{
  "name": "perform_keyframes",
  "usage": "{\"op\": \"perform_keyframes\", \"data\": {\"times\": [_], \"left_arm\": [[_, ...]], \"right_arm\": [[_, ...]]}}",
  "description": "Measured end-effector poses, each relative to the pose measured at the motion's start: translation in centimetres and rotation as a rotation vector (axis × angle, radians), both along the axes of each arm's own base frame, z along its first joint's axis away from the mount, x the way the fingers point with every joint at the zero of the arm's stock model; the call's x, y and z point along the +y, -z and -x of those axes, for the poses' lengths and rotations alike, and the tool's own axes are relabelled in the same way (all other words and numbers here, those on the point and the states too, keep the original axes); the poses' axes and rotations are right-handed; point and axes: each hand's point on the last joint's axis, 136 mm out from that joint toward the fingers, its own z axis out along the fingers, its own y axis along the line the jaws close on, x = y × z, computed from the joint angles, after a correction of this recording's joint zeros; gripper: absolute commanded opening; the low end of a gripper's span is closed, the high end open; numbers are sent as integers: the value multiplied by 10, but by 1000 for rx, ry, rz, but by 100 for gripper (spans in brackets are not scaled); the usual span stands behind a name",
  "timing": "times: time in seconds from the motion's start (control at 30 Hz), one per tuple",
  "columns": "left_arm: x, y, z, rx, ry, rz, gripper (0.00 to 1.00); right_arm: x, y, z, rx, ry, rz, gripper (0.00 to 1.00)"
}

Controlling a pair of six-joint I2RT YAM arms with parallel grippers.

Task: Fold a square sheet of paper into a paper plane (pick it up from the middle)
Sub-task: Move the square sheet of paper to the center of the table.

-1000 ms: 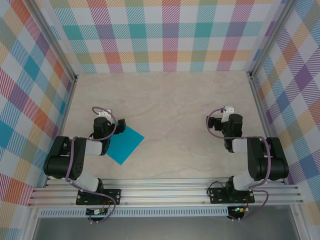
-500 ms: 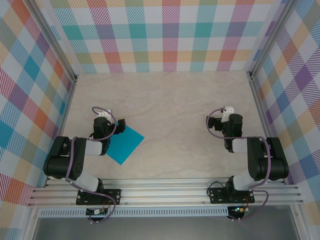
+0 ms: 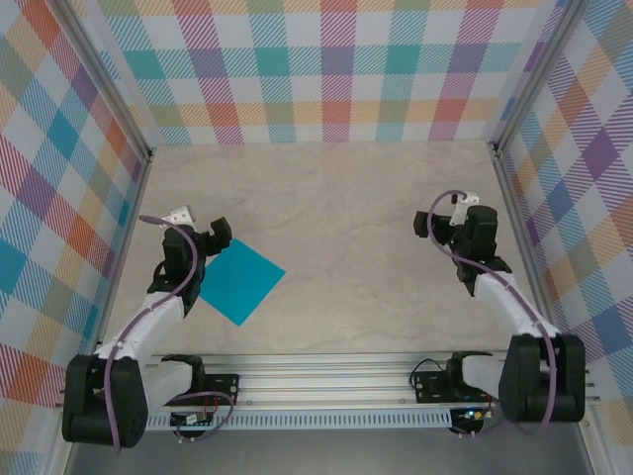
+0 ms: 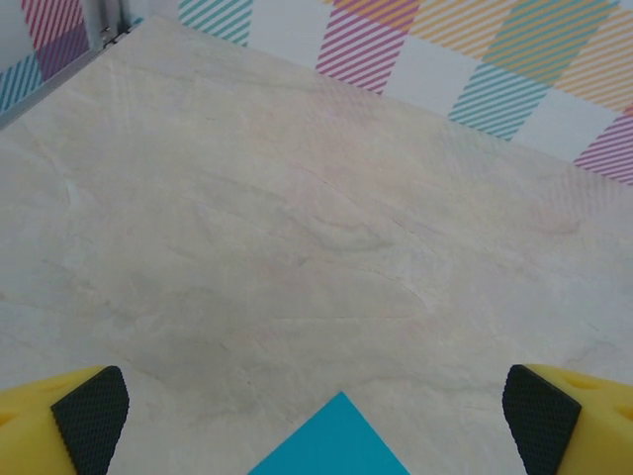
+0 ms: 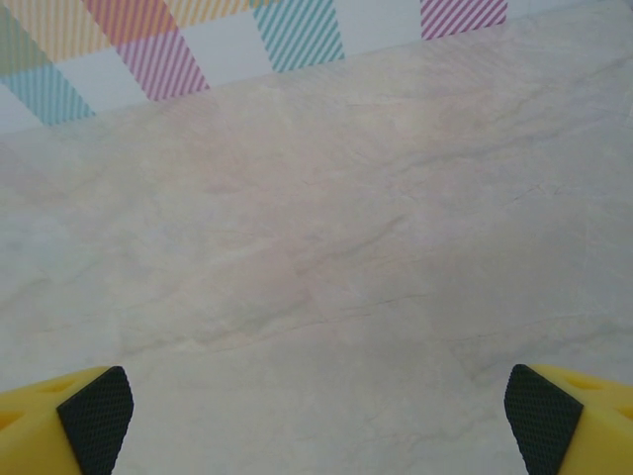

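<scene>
1. The square sheet of paper (image 3: 242, 284) lies flat on the table (image 3: 346, 218) at the near left. It is turned like a diamond, with one corner pointing to the far side.
2. The left gripper (image 3: 216, 236) hovers just beside the sheet's far-left edge with its jaws spread wide and nothing between them. In the left wrist view, the left gripper (image 4: 315, 411) frames bare table, and one corner of the sheet (image 4: 334, 447) pokes in at the bottom edge between the fingers.
3. The right gripper (image 3: 427, 226) is released too and holds nothing. It stands well apart from the sheet, over on the right side, and the right wrist view has bare table ahead of it (image 5: 316, 408).
4. The left arm is judged much the nearer. The sheet's middle lies to the right of its gripper and nearer the arm's base, so the gripper would likely have to pull back and down to reach it.
5. Being square, the sheet has no long axis. Its diagonals run roughly near to far and left to right.
</scene>
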Motion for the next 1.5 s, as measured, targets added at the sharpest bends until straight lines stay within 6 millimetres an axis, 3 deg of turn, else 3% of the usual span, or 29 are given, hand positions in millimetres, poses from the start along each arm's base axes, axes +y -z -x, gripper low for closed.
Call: {"op": "perform_keyframes", "data": {"times": [0.13,0.23,0.37,0.47,0.73,0.93,1.13,1.33,1.5], "left_arm": [[-7,-15,18,17,0,116,100],[-21,-21,28,34,48,207,100],[-46,-12,31,131,143,326,97],[-61,6,33,246,182,381,95],[-103,81,57,594,239,366,94],[-102,104,64,688,200,318,95],[-97,108,44,699,156,268,97],[-93,115,12,707,111,203,96],[-91,143,14,787,89,178,95]], "right_arm": [[17,-17,32,63,-32,-161,100],[33,-6,52,171,-77,-268,100],[56,8,71,302,-159,-403,100],[70,12,76,367,-212,-484,100],[103,26,79,516,-297,-513,100],[132,18,79,533,-375,-447,100],[152,33,81,588,-414,-395,100],[161,50,80,636,-415,-364,100],[158,58,78,648,-390,-342,100]]}}
